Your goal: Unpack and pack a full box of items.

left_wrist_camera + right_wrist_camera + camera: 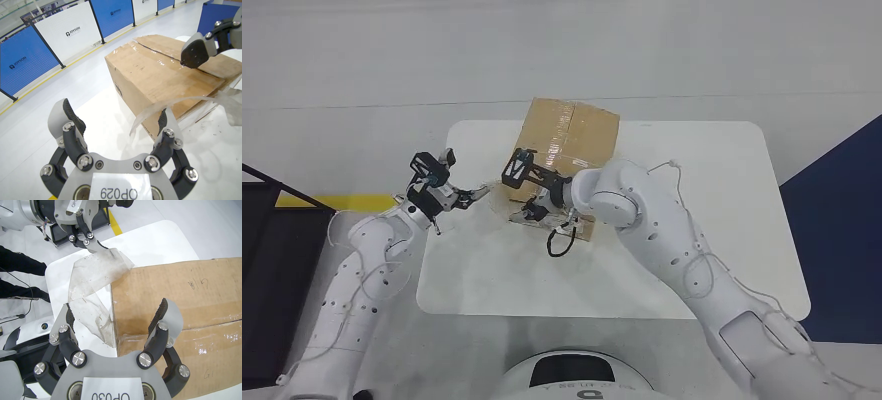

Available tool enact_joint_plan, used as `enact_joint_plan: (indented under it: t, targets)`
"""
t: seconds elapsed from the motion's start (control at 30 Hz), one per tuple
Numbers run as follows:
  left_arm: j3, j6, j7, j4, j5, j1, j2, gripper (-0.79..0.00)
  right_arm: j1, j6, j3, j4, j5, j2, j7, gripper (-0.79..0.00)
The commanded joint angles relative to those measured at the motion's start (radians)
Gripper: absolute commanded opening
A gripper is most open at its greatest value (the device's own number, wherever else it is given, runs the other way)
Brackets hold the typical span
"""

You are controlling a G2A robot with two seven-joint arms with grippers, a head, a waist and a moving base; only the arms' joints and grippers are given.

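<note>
- Top view: a brown, rectangular cardboard box (572, 130) sits on the far middle part of a white table with rounded corners (722, 200). Its top flaps lie shut. One robot arm comes in from each side towards the box's near corner.
- Right wrist view: the right gripper (115, 311) hangs just above that corner with its jaws spread wide and nothing between them. A wrinkled, dusty strip of clear packing tape (98, 275) is peeled away from the corner, but its end is attached to the cardboard there.
- Left wrist view: the left gripper (117, 113) is just beside the box and also released. The loose tape is not clamped; it only clings to one fingertip (165, 118) and stretches from there back to the box.
- Glossy tape shows along the seam on top of the box.
- Step in hand, as I judge it: stripping off the sealing tape, early in the unpacking. No contents are visible.
- The next move probably calls for a firm pinch on the strip near where it is attached. A steady pull away from the box should then tear it free, before the flaps can be lifted.
- One risk is that the sticky strip clings to the fingertip instead of dropping off.
</note>
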Motion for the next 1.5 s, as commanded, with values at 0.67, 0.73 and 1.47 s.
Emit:
enact_joint_plan:
  t: [0.67, 0.73, 1.47]
  targets:
    - [0.107, -0.086, -0.032, 0.088, 0.110, -0.110, -0.003, 0.000, 0.023, -0.018, -0.009, 0.075, 0.086, 0.001, -0.033, 0.000]
    - [0.107, -0.095, -0.045, 0.091, 0.124, -0.113, -0.001, 0.000, 0.028, -0.028, -0.006, 0.094, 0.115, 0.000, -0.033, 0.000]
    - [0.085, -0.133, -0.020, 0.061, 0.176, -0.134, 0.020, -0.785, 0.058, -0.024, -0.020, 0.151, 0.182, 0.000, -0.050, 0.000]
